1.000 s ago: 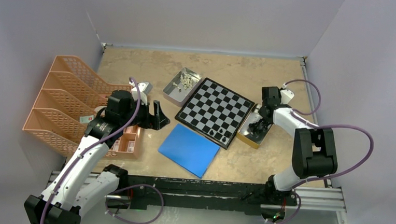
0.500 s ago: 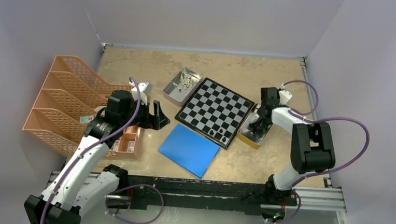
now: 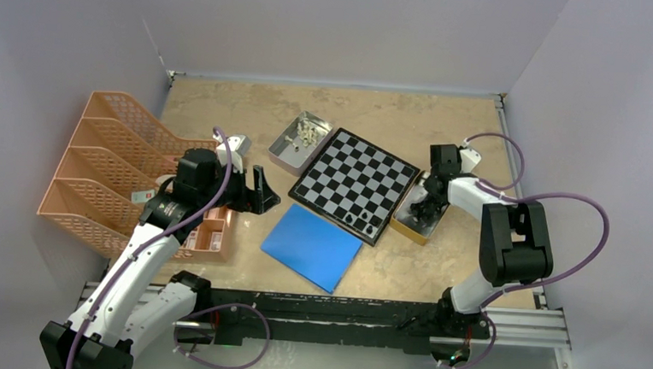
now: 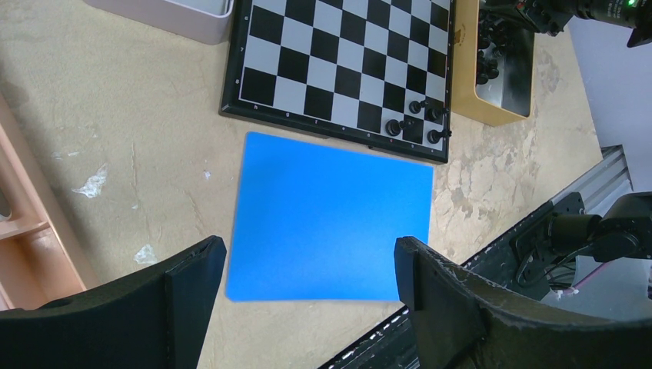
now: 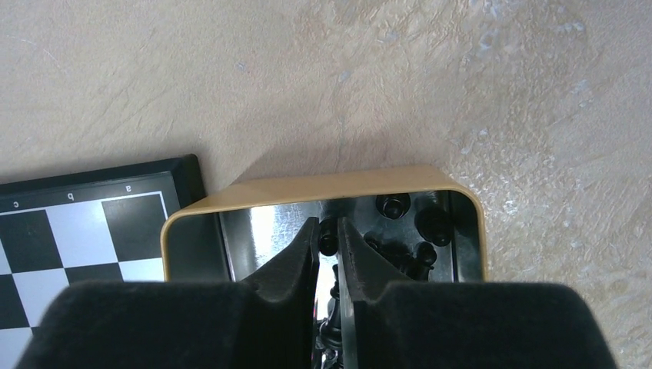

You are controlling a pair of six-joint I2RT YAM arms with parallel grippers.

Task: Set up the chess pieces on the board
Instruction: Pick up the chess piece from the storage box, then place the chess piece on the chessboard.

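The board (image 3: 355, 183) lies tilted at mid table, with four black chess pieces (image 3: 364, 217) at its near corner. These pieces (image 4: 419, 123) also show in the left wrist view. My right gripper (image 3: 427, 203) reaches down into the gold tin (image 3: 410, 225) right of the board. In the right wrist view its fingers (image 5: 328, 224) are shut on a black chess piece (image 5: 328, 244), with more black pieces (image 5: 419, 231) loose in the tin beside it. My left gripper (image 3: 258, 191) hovers left of the board, open and empty (image 4: 307, 257). Cream pieces (image 3: 307, 134) lie in a silver tin (image 3: 286, 150).
A plain blue sheet (image 3: 312, 246) lies in front of the board, below my left gripper (image 4: 330, 215). An orange file rack (image 3: 102, 162) and a small orange tray (image 3: 209, 233) stand at the left. The metal rail (image 3: 341, 309) runs along the near edge.
My right gripper's fingers have closed inside the gold tin, and the right arm shifted slightly toward the board. The left arm has not moved.
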